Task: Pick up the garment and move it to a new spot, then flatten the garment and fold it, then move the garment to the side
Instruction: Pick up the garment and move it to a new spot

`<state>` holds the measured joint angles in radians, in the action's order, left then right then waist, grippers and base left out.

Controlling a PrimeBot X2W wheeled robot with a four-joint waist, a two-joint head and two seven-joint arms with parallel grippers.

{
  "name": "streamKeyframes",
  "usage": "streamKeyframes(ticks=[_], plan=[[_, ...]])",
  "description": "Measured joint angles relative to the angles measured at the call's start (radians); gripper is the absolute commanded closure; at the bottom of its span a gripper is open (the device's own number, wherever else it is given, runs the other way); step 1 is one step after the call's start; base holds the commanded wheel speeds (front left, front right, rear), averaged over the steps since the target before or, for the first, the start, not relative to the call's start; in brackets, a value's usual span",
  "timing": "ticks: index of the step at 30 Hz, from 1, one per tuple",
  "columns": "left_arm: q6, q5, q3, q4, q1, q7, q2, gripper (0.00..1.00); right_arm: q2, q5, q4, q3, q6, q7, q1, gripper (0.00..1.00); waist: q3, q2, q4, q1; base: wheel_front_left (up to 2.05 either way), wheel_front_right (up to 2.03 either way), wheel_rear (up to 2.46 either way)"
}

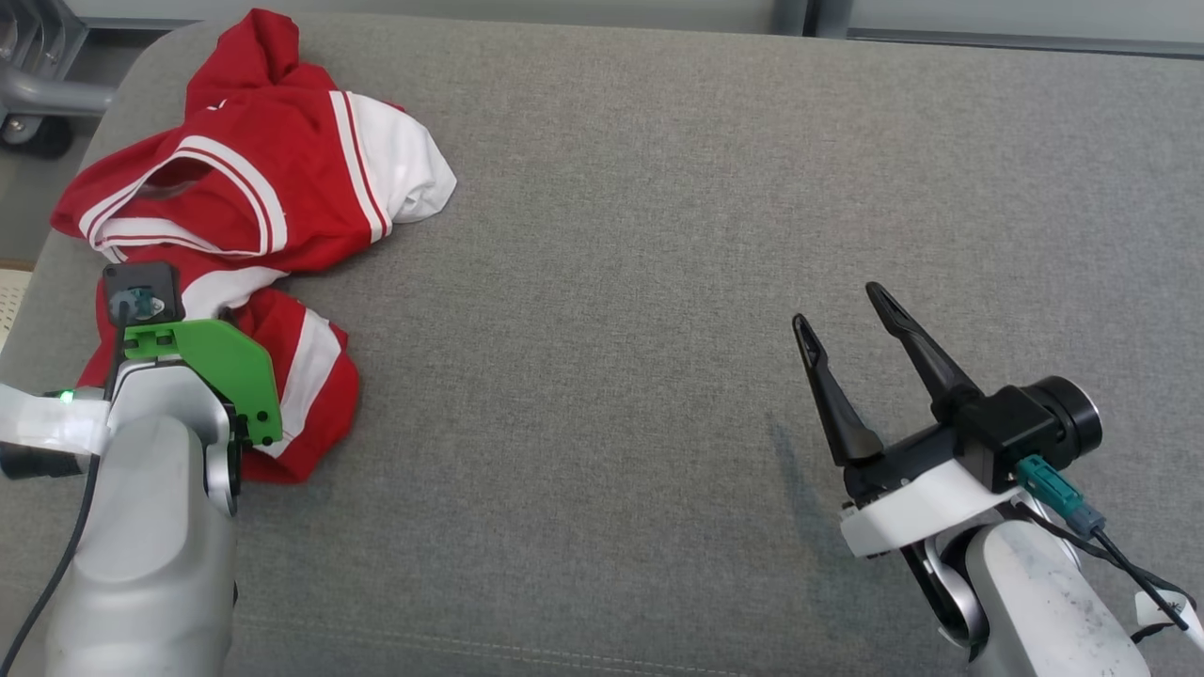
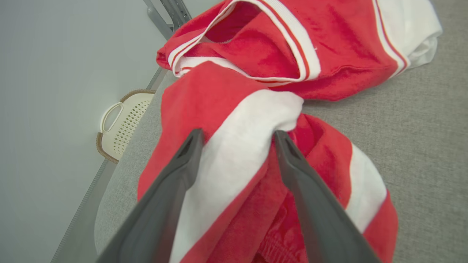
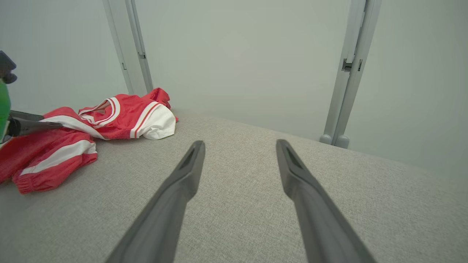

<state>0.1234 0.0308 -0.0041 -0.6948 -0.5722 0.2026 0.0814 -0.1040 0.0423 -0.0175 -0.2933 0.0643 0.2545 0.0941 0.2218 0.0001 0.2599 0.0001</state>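
The garment [image 1: 254, 188], a red top with white stripes, lies crumpled at the far left of the grey padded surface [image 1: 658, 235]. My left arm's wrist with its green bracket [image 1: 221, 362] hovers over the garment's near part and hides the fingers there. In the left wrist view my left gripper [image 2: 237, 137] stands open, its two fingers straddling a raised white-striped fold of the garment [image 2: 234, 157] without clamping it. My right gripper [image 1: 842, 315] is open and holds nothing, low over bare fabric at the right, far from the garment [image 3: 120, 115]. The right gripper [image 3: 239, 146] points toward the back wall.
The surface's rounded left edge runs just beside the garment, with a white perforated basket [image 2: 122, 122] on the floor below it. Grey metal posts [image 3: 345, 73] stand behind the surface. A wheeled metal frame [image 1: 28, 85] sits past the far left corner.
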Motion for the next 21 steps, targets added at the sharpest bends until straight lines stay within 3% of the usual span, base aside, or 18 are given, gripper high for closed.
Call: streamKeyframes(ticks=[18,19,20,21], plan=[[0.000,-0.144,0.093,-0.132,-0.057,0.033,-0.005,0.00,-0.016,-0.009,0.005,-0.002,0.009,0.000,0.041,0.00,0.058,0.0000,-0.016,0.0000,0.00,0.00,0.00],[0.000,-0.148,0.096,-0.133,-0.059,0.026,-0.006,0.25,-0.016,-0.009,0.005,-0.002,0.009,0.000,0.042,0.00,0.058,0.0000,-0.016,0.0000,0.00,0.00,0.00],[0.000,-0.157,0.098,-0.133,-0.061,0.015,-0.006,0.58,-0.016,-0.009,0.005,-0.002,0.009,0.000,0.042,0.00,0.059,0.0000,-0.016,0.0000,0.00,0.00,0.00],[0.000,-0.163,0.101,-0.132,-0.064,0.004,-0.008,1.00,-0.016,-0.009,0.004,-0.002,0.009,0.000,0.042,0.00,0.059,0.0000,-0.017,0.0000,0.00,0.00,0.00]])
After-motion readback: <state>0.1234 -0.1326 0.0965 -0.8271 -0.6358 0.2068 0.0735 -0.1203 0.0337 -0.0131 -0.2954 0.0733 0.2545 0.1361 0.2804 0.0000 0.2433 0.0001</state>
